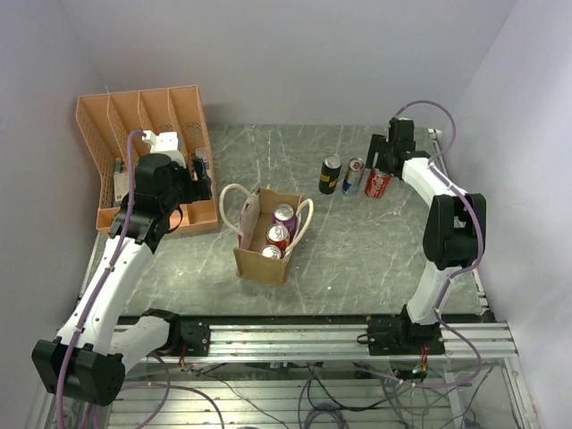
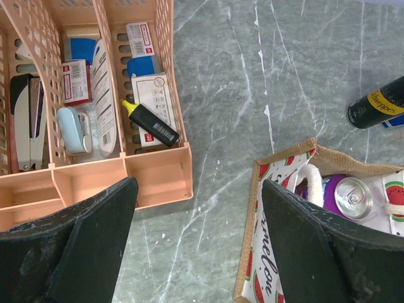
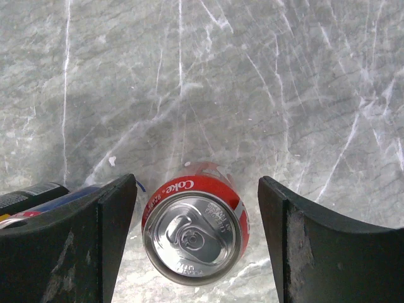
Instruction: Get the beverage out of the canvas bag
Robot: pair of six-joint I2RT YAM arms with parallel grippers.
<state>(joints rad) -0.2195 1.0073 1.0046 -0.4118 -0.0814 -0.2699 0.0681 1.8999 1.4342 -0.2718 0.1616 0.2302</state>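
Note:
The tan canvas bag (image 1: 259,259) with cream rope handles stands mid-table, open at the top. It holds a purple can (image 1: 284,214), a red can (image 1: 278,235) and a third can (image 1: 271,252). In the left wrist view the bag (image 2: 271,252) shows a watermelon-print lining, with the purple can (image 2: 350,196) inside. My left gripper (image 1: 202,179) (image 2: 199,186) is open and empty, above the table between the orange rack and the bag. My right gripper (image 1: 380,168) (image 3: 196,181) is open, its jaws on either side of an upright red Coke can (image 3: 196,233) (image 1: 378,185) without touching it.
An orange slotted file rack (image 1: 147,134) (image 2: 158,183) with stationery stands at the back left. A black Schweppes can (image 1: 331,174) (image 2: 379,107) and a blue-silver can (image 1: 355,176) stand just left of the Coke can. Walls close in at left, right and back.

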